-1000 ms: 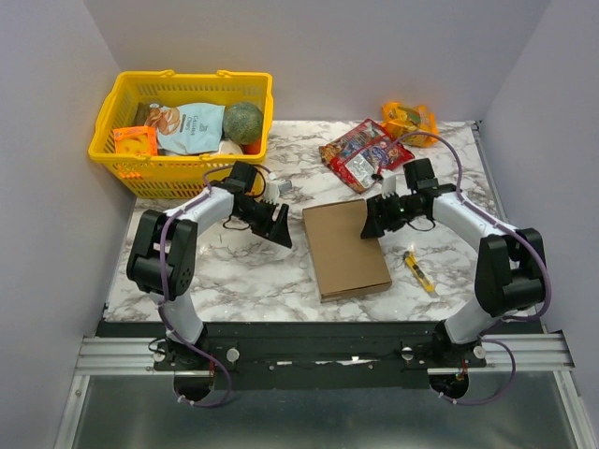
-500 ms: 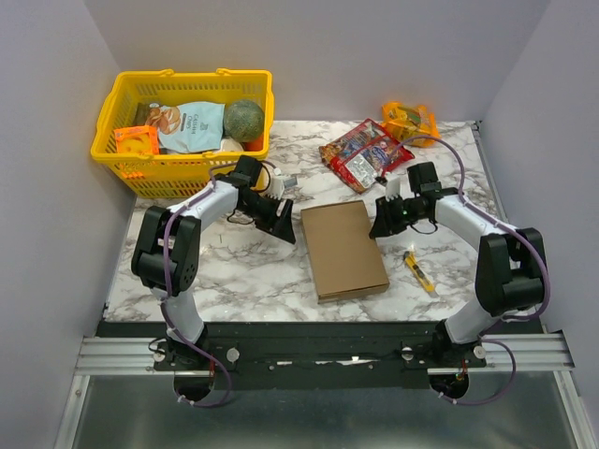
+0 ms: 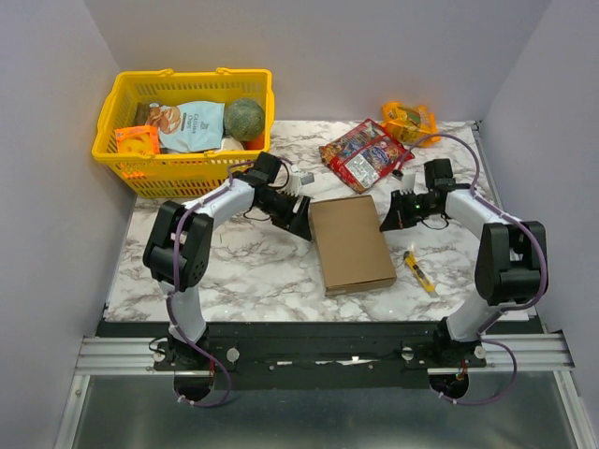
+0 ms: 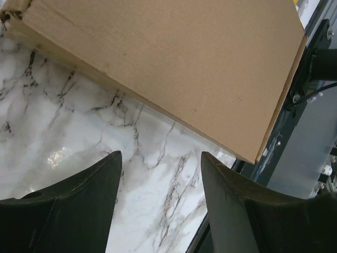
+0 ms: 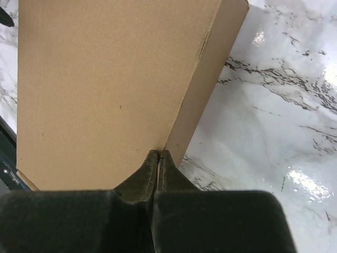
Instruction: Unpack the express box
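Right wrist: express box [image 5: 105,89] before pincer [image 5: 159,154].

Matt brown cardboard express box [image 3: 351,245] on glossy marble-look table [image 3: 243,271].

A white tabletop [image 3: 243,271] veined with grey marbling is seen from above, walled in by plain pale panels on three sides. A flat brown cardboard express box [image 3: 351,243] is laid closed near the middle, its long sides running roughly front to back. A yellow plastic basket [image 3: 187,170] is set on the far left corner. Red snack packets [image 3: 365,154] are spread at the back, right of centre, and an orange and yellow bag [image 3: 409,120] is placed near the far right corner. A small yellow cutter [image 3: 419,271] is laid just right of the box, apart from it.
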Robot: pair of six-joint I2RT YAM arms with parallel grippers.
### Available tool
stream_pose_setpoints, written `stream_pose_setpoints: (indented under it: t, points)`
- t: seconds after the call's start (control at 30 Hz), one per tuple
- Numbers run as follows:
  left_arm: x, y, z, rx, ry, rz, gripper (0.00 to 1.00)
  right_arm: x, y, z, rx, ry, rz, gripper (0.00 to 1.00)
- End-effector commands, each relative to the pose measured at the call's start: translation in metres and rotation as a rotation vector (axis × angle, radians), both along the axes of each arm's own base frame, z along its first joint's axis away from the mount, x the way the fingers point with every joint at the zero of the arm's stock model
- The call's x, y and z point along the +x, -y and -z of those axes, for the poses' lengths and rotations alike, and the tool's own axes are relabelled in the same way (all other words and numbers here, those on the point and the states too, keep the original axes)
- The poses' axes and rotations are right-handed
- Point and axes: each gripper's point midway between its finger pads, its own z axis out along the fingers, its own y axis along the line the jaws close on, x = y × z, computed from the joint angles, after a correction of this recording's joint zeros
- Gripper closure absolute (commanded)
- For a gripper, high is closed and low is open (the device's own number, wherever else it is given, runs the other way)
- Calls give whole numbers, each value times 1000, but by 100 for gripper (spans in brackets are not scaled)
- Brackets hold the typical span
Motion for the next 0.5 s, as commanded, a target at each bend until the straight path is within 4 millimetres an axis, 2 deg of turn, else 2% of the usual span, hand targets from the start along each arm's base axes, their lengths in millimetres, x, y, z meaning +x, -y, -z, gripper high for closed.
stream_pose_setpoints:
  t: [0.0,0.1,0.13,0.2,0.23,0.27,0.33,0.37,0.43,0.47]
  points:
    - [32,7,-11,-5,131,-43,30,-18,46,54,-198,-112,37,96]
    - [40,-2,4,77,182,-83,37,-12,66,54,-208,-109,74,97]
    - [47,-3,7,88,212,-104,42,-18,69,58,-207,-144,70,97]
    - [48,-3,20,98,201,-129,44,-14,80,58,-230,-135,52,97]
    - [51,4,22,84,207,-126,44,-16,82,61,-237,-151,40,97]
    - [50,8,32,81,178,-118,43,-14,84,61,-242,-147,27,97]
    - [49,26,34,81,179,-82,41,-8,85,59,-243,-135,32,97]
    - [50,30,44,96,170,-74,40,-7,84,58,-233,-136,32,97]
    - [55,44,43,84,188,-72,39,-8,81,59,-218,-141,27,97]
    - [52,54,48,85,177,-57,39,-9,78,58,-201,-142,22,97]
